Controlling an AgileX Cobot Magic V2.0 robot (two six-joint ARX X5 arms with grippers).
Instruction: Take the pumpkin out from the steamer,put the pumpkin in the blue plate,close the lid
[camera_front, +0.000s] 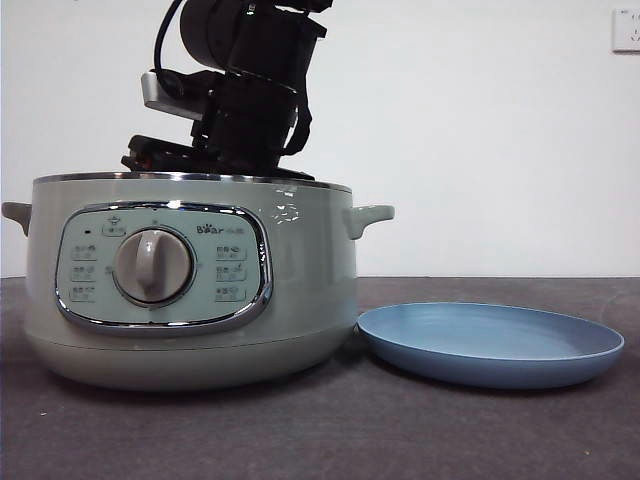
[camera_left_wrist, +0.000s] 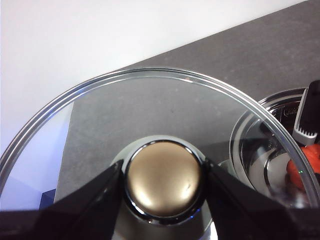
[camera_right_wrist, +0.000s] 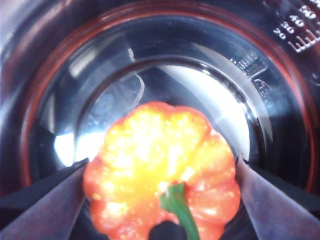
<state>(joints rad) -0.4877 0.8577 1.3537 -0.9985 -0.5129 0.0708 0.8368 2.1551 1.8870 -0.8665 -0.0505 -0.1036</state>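
Observation:
The pale green steamer (camera_front: 190, 300) stands open at the left of the table. My right arm (camera_front: 250, 90) reaches down into it from above. Inside the shiny pot (camera_right_wrist: 280, 100), the orange pumpkin (camera_right_wrist: 150, 150) with its green stem sits between the jaws of my right gripper (camera_right_wrist: 162, 161), which are closing on its two sides. My left gripper (camera_left_wrist: 165, 175) is shut on the knob (camera_left_wrist: 165, 184) of the glass lid (camera_left_wrist: 150, 105), holding it beside the pot (camera_left_wrist: 280, 100). Through the glass I see the pumpkin (camera_left_wrist: 300, 172). The blue plate (camera_front: 490, 342) lies empty to the right of the steamer.
The dark table (camera_front: 400, 430) runs in front of the pot and plate. A white wall (camera_front: 480, 130) closes the back, with a socket (camera_front: 626, 30) at its top right.

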